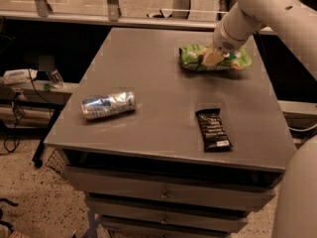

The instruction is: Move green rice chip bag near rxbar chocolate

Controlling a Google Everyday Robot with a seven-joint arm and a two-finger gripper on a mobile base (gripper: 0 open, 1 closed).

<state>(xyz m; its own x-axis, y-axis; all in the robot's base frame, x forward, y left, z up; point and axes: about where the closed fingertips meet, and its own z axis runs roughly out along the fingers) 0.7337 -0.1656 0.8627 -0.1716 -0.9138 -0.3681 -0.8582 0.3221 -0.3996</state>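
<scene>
Where the claw (212,58) overlaps the green rice chip bag (238,61), its grip cannot be told; surface (148,58) carries that one bag, one rxbar chocolate (213,129), one can (108,104).

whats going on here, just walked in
A robot arm's pincer is on the green chip bag, at the far right of the table. The bag lies well apart from the chocolate bar, which sits near the front edge, so the move is not yet done. A crushed can lies at the left.
</scene>
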